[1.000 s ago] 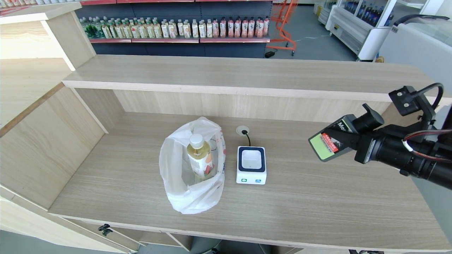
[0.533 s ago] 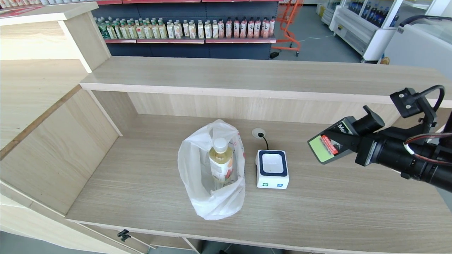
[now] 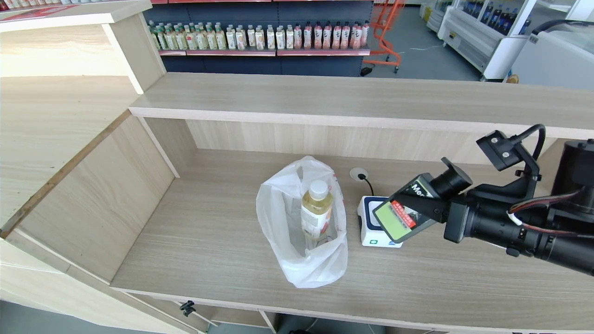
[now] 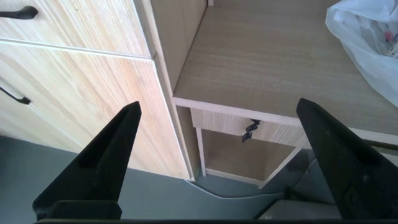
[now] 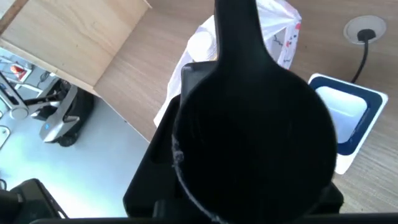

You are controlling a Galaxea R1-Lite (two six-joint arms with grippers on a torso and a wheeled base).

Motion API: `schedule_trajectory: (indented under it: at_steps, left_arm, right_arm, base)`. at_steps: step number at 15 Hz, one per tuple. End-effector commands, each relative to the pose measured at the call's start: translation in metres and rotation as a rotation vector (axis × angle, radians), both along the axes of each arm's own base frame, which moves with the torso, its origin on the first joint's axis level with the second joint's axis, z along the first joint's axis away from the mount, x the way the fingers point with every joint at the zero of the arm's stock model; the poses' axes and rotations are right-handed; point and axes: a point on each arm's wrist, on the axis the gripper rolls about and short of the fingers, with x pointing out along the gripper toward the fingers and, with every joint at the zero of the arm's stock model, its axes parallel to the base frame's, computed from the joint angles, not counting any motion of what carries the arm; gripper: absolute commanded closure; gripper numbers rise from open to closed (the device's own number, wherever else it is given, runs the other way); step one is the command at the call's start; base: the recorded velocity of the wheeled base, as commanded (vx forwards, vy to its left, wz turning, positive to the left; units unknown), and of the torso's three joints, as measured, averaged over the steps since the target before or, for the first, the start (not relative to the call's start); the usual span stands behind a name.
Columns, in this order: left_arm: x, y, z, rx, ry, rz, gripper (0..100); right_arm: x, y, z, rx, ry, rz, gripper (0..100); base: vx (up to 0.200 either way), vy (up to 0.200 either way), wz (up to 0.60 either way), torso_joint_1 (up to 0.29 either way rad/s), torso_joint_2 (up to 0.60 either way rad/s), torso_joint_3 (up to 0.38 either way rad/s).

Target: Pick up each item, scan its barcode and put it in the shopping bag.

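Box (image 3: pixel 399 215) gripped between right jaws, near scanner (image 3: pixel 366 222)

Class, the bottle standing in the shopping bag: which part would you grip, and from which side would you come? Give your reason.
Probably the neck just under the white cap, coming straight down from above. The bottle stands upright in the shopping bag, whose film surrounds its lower body, while the cap end shows bare at the open mouth.

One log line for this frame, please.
phase: scan | right tool: shut on box, held up near scanner | left tool: open, outside counter | shopping bag: bottle upright inside
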Motion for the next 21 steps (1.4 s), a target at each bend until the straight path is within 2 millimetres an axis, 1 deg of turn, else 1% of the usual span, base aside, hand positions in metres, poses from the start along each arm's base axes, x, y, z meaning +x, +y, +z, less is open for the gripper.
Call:
schedule_trajectory:
  at_steps: [1,3,5,7,8,9,11,13,14,16,18,21]
  left_arm:
    - [0.0,0.0,0.0,0.0,0.0,0.0,0]
    - [0.0,0.0,0.0,0.0,0.0,0.002,0]
    - [0.0,0.0,0.0,0.0,0.0,0.002,0]
    - [0.0,0.0,0.0,0.0,0.0,0.002,0]
    - [0.0,0.0,0.0,0.0,0.0,0.0,0]
    - [0.0,0.0,0.0,0.0,0.002,0.0,0]
    - [0.0,0.0,0.0,0.0,0.0,0.002,0]
    - [0.0,0.0,0.0,0.0,0.0,0.0,0]
    - [0.0,0.0,0.0,0.0,0.0,0.0,0]
    - [0.0,0.0,0.0,0.0,0.0,0.0,0]
    - [0.0,0.0,0.0,0.0,0.0,0.0,0]
    - [0.0,0.0,0.0,0.0,0.0,0.0,0]
  right_arm:
    - [0.011,0.014,-0.02,-0.036,0.07,0.033,100]
    - [0.022,0.025,-0.035,-0.063,0.11,0.051,100]
    - [0.035,0.039,-0.048,-0.066,0.102,0.073,100]
    - [0.042,0.054,-0.064,-0.12,0.029,0.124,100]
    - [0.049,0.058,-0.075,-0.18,-0.015,0.145,100]
    - [0.053,0.061,-0.083,-0.2,-0.03,0.154,100]
    - [0.056,0.074,-0.093,-0.18,-0.048,0.212,100]
    - [0.06,0.079,-0.099,-0.133,-0.09,0.32,100]
    - [0.062,0.08,-0.101,-0.125,-0.104,0.333,100]
    - [0.07,0.083,-0.108,-0.104,-0.146,0.329,100]
    - [0.079,0.077,-0.117,-0.109,-0.14,0.297,100]
    - [0.088,0.08,-0.12,-0.104,-0.146,0.29,100]
  base:
    - [0.0,0.0,0.0,0.0,0.0,0.0]
    - [0.0,0.0,0.0,0.0,0.0,0.0]
    - [0.0,0.0,0.0,0.0,0.0,0.0]
    - [0.0,0.0,0.0,0.0,0.0,0.0]
    - [0.0,0.0,0.0,0.0,0.0,0.0]
    - [0.0,0.0,0.0,0.0,0.0,0.0]
    - [0.0,0.0,0.0,0.0,0.0,0.0]
    - [0.0,0.0,0.0,0.0,0.0,0.0]
    - [0.0,0.0,0.0,0.0,0.0,0.0]
    - [0.0,0.0,0.0,0.0,0.0,0.0]
    - [0.0,0.0,0.0,0.0,0.0,0.0]
    - [0.0,0.0,0.0,0.0,0.0,0.0]
